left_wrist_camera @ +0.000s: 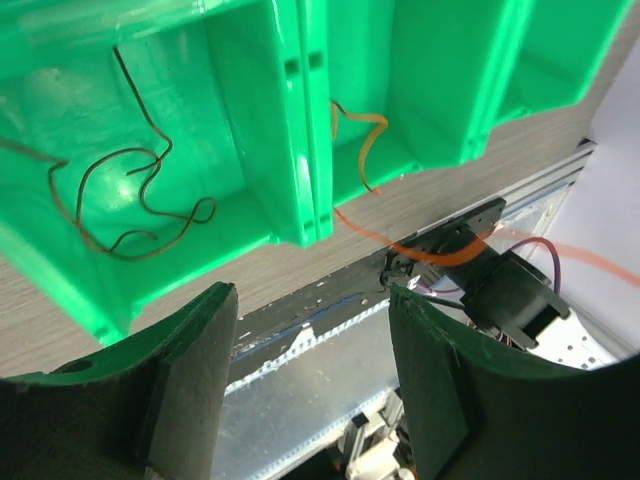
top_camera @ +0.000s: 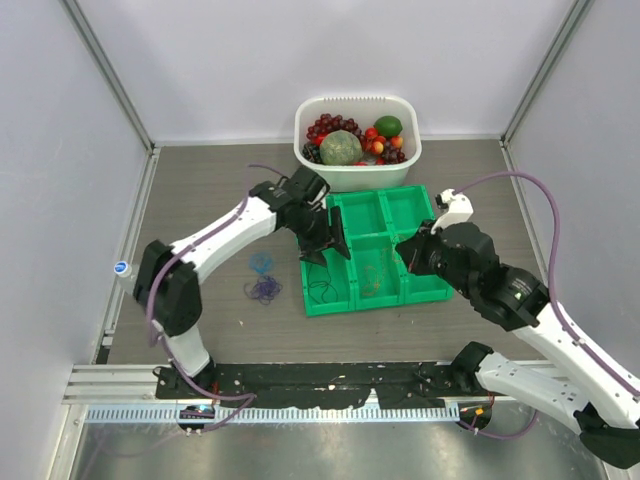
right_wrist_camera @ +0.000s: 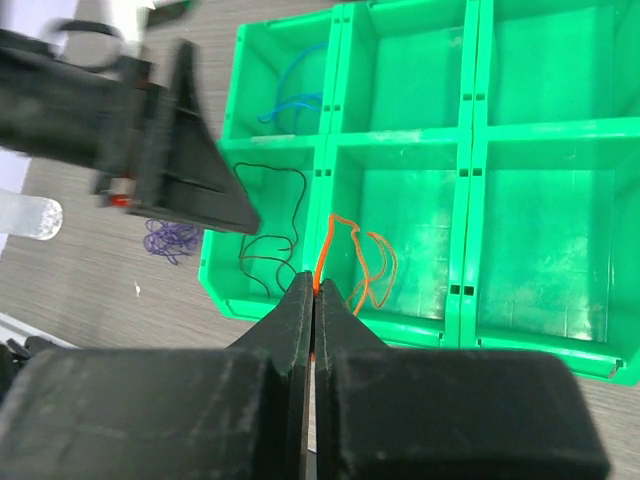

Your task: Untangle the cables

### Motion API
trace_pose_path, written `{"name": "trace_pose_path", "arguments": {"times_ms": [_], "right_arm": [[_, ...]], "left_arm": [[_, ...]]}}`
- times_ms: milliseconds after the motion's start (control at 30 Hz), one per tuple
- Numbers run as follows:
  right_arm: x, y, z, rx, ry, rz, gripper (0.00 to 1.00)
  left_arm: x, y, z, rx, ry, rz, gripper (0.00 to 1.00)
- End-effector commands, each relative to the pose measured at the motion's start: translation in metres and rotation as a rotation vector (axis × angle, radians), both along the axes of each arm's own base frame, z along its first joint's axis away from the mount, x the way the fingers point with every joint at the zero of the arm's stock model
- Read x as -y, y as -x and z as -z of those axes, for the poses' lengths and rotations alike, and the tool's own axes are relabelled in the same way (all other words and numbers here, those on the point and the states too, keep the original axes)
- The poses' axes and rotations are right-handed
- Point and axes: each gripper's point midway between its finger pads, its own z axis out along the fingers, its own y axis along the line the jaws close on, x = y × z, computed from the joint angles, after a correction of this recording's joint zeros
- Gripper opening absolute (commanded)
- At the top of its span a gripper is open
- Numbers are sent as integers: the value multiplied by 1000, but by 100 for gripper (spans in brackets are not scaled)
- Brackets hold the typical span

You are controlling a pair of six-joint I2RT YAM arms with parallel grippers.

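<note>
A green tray [top_camera: 345, 300] holds thin cables in separate compartments. A black cable [left_wrist_camera: 130, 200] lies loose in the front-left one. My left gripper [left_wrist_camera: 310, 300] hangs open above it with nothing between its fingers, also seen from the top as left gripper [top_camera: 325, 245]. An orange cable [right_wrist_camera: 370, 260] lies in the front-middle compartment. My right gripper [right_wrist_camera: 315, 285] is shut on one end of it, with the strand rising to the tips. A blue cable [right_wrist_camera: 290, 105] rests in the back-left compartment. A purple tangle [top_camera: 263, 290] and a teal loop [top_camera: 262, 263] lie on the table left of the tray.
A white basket [top_camera: 355, 178] of fruit stands just behind the tray. A clear bottle with a blue cap [top_camera: 122, 268] lies at the left wall. Enclosure walls close in the left, right and back. The arms' base rail [top_camera: 330, 385] runs along the near edge.
</note>
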Motion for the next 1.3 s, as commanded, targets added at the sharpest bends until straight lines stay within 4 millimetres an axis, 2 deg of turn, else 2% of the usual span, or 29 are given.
{"name": "trace_pose_path", "arguments": {"times_ms": [0,67,100,200,333,467,533,567,600,633,667,800,900,967,1100,1267], "right_arm": [[-4,-18,9,-11,3,66,1],[-6,-25,27,-55,45,87,1],[-10,-28,42,-92,79,85,1],[-28,-32,67,-156,107,33,1],[-47,-34,102,-281,148,-23,1],[-51,-43,138,-364,226,-14,1],[-48,-54,151,-391,265,7,1],[-49,-59,150,-389,269,10,1],[-48,-60,163,-426,296,15,9],[-52,-64,159,-427,294,5,16],[-51,-61,171,-471,328,-1,32],[-61,-59,158,-487,318,-54,53],[-61,-56,137,-442,272,-56,61],[-59,-52,117,-402,234,-57,62],[-52,-39,104,-397,208,-56,62],[-59,-25,117,-422,174,-128,62]], "left_arm": [[-14,-2,-64,227,91,-5,67],[-27,-2,-83,299,105,-28,69],[-35,-2,-90,338,100,-40,70],[-67,-1,-96,390,48,-99,72],[-105,10,-87,359,16,-204,72],[-129,24,-83,377,45,-288,73],[-140,30,-69,336,35,-319,74],[-147,32,-62,308,19,-338,74],[-153,32,-55,288,1,-352,74],[-160,33,-48,263,-26,-361,75],[-167,35,-41,240,-57,-362,75],[-192,35,-19,183,-195,-364,75],[-206,30,-7,153,-278,-360,70],[-211,26,1,145,-312,-354,65],[-215,18,13,137,-335,-351,60],[-210,11,22,116,-319,-331,61]]}}
